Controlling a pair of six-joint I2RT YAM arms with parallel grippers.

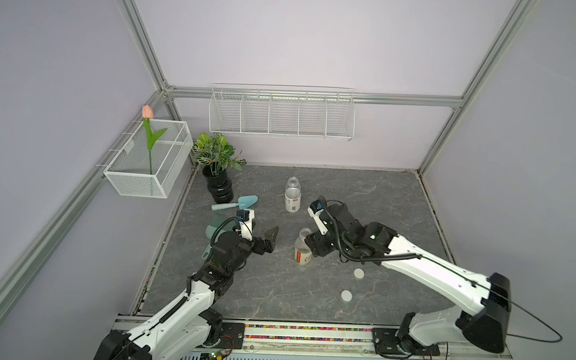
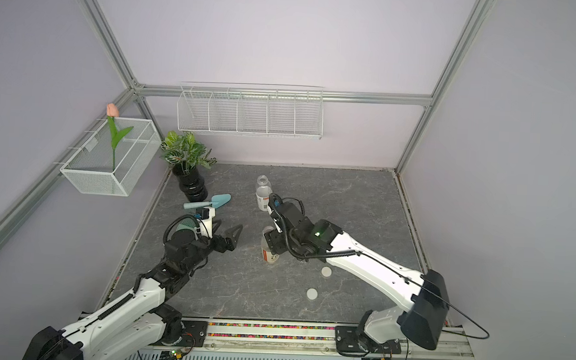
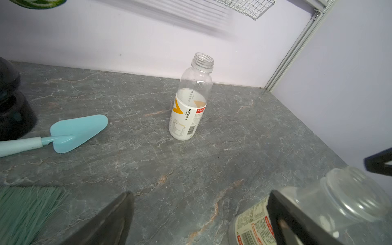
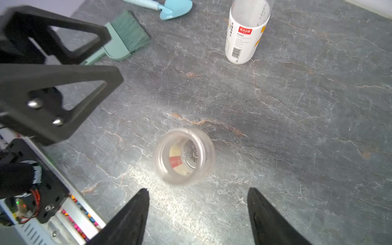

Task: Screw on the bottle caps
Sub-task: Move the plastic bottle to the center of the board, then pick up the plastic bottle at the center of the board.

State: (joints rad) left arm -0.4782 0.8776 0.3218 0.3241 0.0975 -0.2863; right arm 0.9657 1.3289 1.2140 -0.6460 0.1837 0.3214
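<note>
Top views are both looking down on the grey worktop (image 1: 397, 207). In both top views the far bottle (image 1: 292, 196), white-labelled and uncapped, is standing upright toward the back wall. The near bottle (image 1: 302, 251), red-labelled and also uncapped, is standing mid-worktop. The rear cap (image 1: 359, 273) and the front cap (image 1: 346, 295) are lying flat beside the right arm, apart from each other and from both bottles. The right end effector (image 1: 312, 244) is hanging just beside the near bottle. The left end effector (image 1: 269, 240) is hovering on that bottle's other side, spread and gripping nothing. A blue trowel (image 1: 241, 202), a green brush (image 1: 218, 226) and a black vase (image 1: 219, 187) are sitting at the left.

Left wrist view is showing the left end effector (image 3: 200, 195) released, its jaws standing wide over bare worktop. The far bottle (image 3: 187, 112) is standing ahead, and the near bottle (image 3: 343, 197) is lying outside the gap, beyond one finger.

Right wrist view is showing the right end effector (image 4: 198, 191) released, holding nothing. The near bottle (image 4: 184, 156), blurred, is sitting just past the fingertips, not between them.
</note>
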